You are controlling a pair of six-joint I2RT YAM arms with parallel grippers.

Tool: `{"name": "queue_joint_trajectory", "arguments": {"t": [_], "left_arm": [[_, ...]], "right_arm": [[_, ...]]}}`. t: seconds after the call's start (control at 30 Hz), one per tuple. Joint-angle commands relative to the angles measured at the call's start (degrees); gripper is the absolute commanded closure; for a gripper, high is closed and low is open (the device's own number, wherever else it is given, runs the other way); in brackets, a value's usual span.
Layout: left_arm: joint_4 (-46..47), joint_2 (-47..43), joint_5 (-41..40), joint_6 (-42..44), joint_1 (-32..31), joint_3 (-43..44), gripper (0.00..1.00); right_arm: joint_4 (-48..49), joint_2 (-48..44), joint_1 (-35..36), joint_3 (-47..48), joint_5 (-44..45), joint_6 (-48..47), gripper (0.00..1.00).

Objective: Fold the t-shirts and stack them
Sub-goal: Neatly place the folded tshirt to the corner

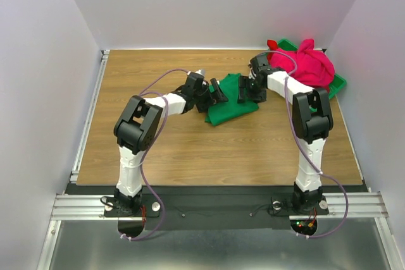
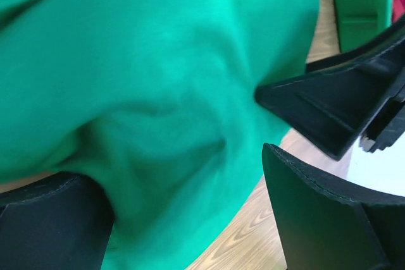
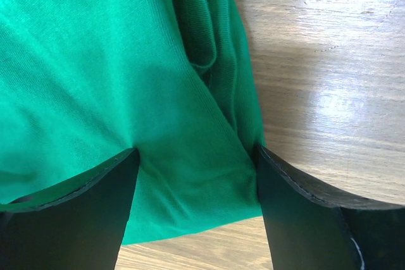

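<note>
— Brown wood-grain table (image 1: 164, 150), grain running left to right?
— Yes. Near the middle, a little toward the far side, a green t-shirt (image 1: 231, 110), folded to a rough rectangle, lying flat on the wood.
— Anything else directly on the boards?
— A green bin (image 1: 338, 83) at the far right corner, set askew, well apart from the t-shirt. Up close from the wrist views: folded cloth edge flat against bare, glossy wood, some creases in the fabric.

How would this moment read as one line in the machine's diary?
left claw: open, over green t-shirt | right claw: open, straddling its edge | pink t-shirt heap: on green bin
</note>
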Motion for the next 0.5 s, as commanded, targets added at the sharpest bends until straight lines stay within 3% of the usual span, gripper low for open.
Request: {"name": "queue_joint_trajectory", "arguments": {"t": [0.0,0.13,0.23,0.27,0.37,0.4,0.47], "left_arm": [[-2.2,4.0,0.3,-1.7,-2.5,2.2,0.02],[-3.5,5.2,-1.3,-2.3,-2.7,3.4,0.09],[-7.2,6.1,-3.2,-2.6,-2.8,4.6,0.39],[-8.2,6.2,-4.1,-2.8,-2.8,5.2,0.60],[-11.5,6.7,-6.2,-2.1,-2.6,6.5,0.93],[-12.8,6.8,-6.8,-0.9,-2.7,6.8,0.99],[-15.3,6.7,-8.4,0.7,-2.7,8.5,1.00]], "right_arm": [[-0.7,-0.7,1.4,-3.1,-2.1,-0.1,0.22],[-0.7,-1.5,1.6,-4.9,-2.3,0.0,0.23],[-0.4,-2.7,1.7,-6.2,-2.4,0.0,0.23],[-0.4,-3.1,1.7,-6.7,-2.4,0.0,0.23],[-0.3,-4.7,1.8,-8.0,-2.6,0.1,0.23],[-0.3,-5.2,1.8,-8.7,-2.6,0.1,0.23],[-0.3,-6.7,1.8,-9.3,-2.7,0.1,0.22]]}}
